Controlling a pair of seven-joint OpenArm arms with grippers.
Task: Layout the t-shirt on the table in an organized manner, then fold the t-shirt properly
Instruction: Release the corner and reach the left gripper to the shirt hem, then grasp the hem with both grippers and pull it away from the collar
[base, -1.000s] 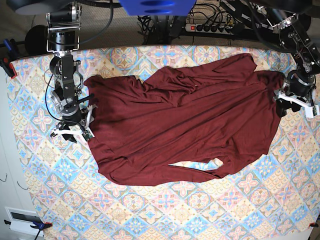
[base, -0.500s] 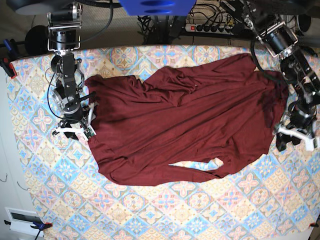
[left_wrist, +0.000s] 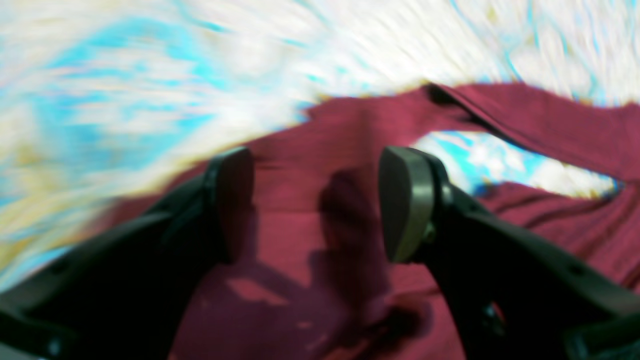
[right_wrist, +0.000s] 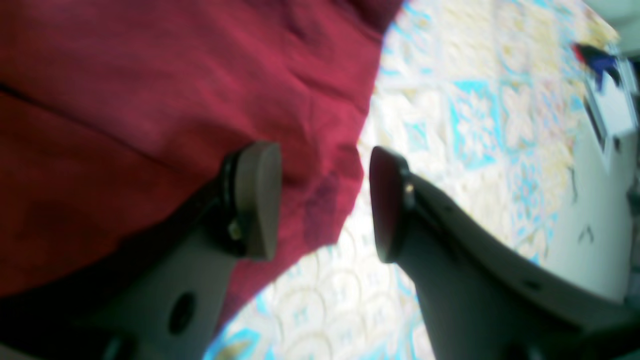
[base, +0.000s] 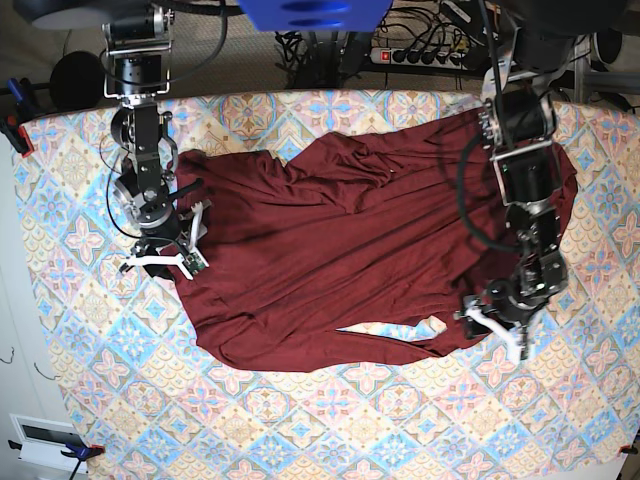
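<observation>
At the base view's left side, hovering with the right hand (base: 166, 262) right over the left side edge of the t-shirt (base: 360, 250), jaws standing partly apart and gripping nothing; in the right wrist view, showing one pad over maroon cloth and the other over bare surface (right_wrist: 475, 125), the garment's hem running between them. Lying crumpled and spread sideways across the middle of the surface (base: 300, 430), long axis running from one arm to the other, top part bunched in folds toward the far edge, a loop of cloth curling open along the near hem at about the centre. At the right side, reaching in with the left hand (base: 495, 328) over the near right corner of the garment, jaws standing partly open and empty; in the left wrist view, blurred, showing maroon cloth between and beneath the pads and the open loop just ahead and to one side. Judging from this: each hand sitting at its own end of the long axis, so pulling apart along that axis looking like the way to flatten the shirt; the left hand being the nearer one to the curled near hem, the right hand the nearer one to the straight side edge.
</observation>
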